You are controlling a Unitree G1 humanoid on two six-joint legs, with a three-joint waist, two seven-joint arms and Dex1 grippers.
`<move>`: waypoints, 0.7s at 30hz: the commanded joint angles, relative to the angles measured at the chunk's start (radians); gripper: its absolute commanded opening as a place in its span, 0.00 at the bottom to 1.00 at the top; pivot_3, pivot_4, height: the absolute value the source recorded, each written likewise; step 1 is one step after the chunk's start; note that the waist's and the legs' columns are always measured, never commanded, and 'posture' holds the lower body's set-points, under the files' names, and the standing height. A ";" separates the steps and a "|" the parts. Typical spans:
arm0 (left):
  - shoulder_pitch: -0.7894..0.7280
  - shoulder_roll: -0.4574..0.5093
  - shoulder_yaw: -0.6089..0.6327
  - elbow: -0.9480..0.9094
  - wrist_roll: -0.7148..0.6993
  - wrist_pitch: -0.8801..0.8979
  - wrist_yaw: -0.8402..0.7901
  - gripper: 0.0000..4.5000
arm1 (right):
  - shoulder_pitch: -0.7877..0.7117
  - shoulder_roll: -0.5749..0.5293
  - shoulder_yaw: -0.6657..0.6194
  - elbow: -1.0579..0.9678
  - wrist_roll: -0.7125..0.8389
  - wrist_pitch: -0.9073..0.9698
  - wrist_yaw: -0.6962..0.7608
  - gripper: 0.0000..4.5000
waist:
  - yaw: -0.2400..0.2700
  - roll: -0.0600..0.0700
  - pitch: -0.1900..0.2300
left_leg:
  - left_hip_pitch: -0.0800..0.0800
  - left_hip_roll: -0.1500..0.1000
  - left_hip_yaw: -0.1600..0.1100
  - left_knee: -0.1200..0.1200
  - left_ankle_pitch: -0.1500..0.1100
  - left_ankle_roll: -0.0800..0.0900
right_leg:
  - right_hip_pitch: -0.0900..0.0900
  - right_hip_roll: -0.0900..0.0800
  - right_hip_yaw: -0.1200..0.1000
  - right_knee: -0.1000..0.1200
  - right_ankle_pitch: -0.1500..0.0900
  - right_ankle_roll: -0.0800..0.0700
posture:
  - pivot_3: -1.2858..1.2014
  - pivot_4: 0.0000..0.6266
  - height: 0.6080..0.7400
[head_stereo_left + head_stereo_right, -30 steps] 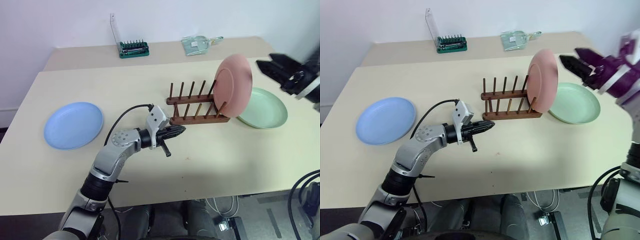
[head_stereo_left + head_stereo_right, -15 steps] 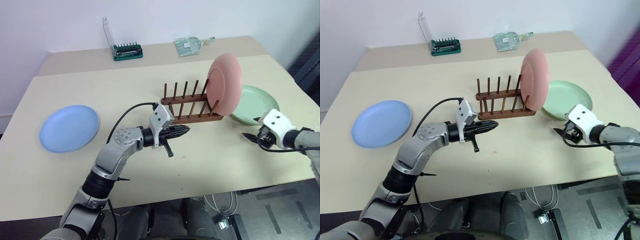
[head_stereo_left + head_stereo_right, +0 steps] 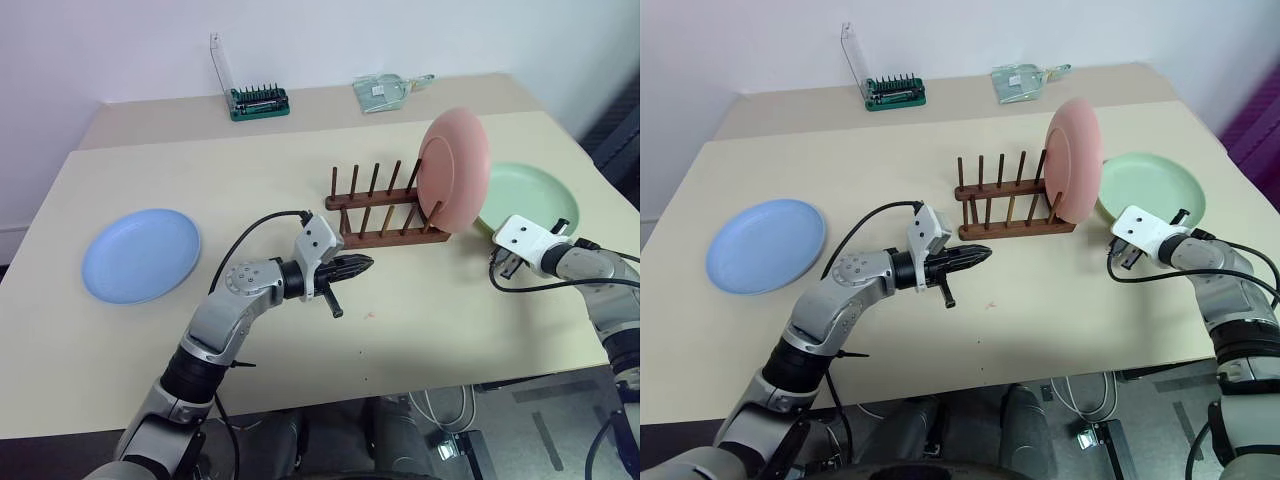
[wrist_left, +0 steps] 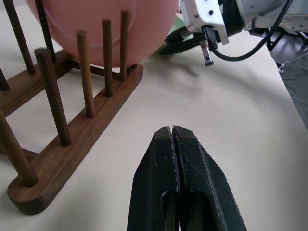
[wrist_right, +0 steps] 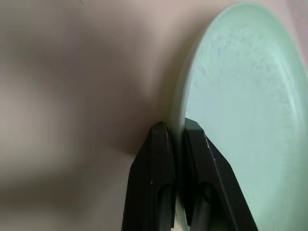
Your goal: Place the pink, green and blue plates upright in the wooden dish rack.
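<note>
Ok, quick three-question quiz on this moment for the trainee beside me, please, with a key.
1. True or false: the pink plate stands upright in the dish rack.
2. The right gripper is shut on the rim of which plate? A) blue B) green C) pink
3. Fill in: the blue plate lies flat on the ____.

Key: 1. True. 2. B, the green plate. 3. table.
</note>
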 commanded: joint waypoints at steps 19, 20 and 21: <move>0.026 0.051 0.015 -0.063 -0.021 -0.016 -0.031 0.00 | -0.266 0.177 -0.412 -0.931 1.543 1.002 -0.077 0.01 | 0.003 0.003 0.001 | -0.001 0.001 -0.004 0.000 -0.004 0.006 | 0.000 0.000 -0.002 -0.001 0.000 0.000 | 0.52 0.24 1.00; 0.029 0.050 0.013 -0.067 -0.022 -0.016 -0.029 0.00 | -0.265 0.187 -0.396 -0.915 1.570 1.028 -0.109 0.01 | 0.003 0.003 0.001 | -0.001 0.000 -0.004 0.000 -0.004 0.006 | 0.001 -0.001 -0.002 -0.001 0.000 0.000 | 0.52 0.24 1.00; 0.032 0.050 0.011 -0.071 -0.021 -0.015 -0.027 0.00 | -0.266 0.203 -0.385 -0.901 1.589 1.043 -0.140 0.01 | 0.002 0.003 0.001 | -0.001 0.000 -0.003 0.000 -0.004 0.007 | 0.000 -0.001 -0.002 -0.001 0.000 0.000 | 0.52 0.24 1.00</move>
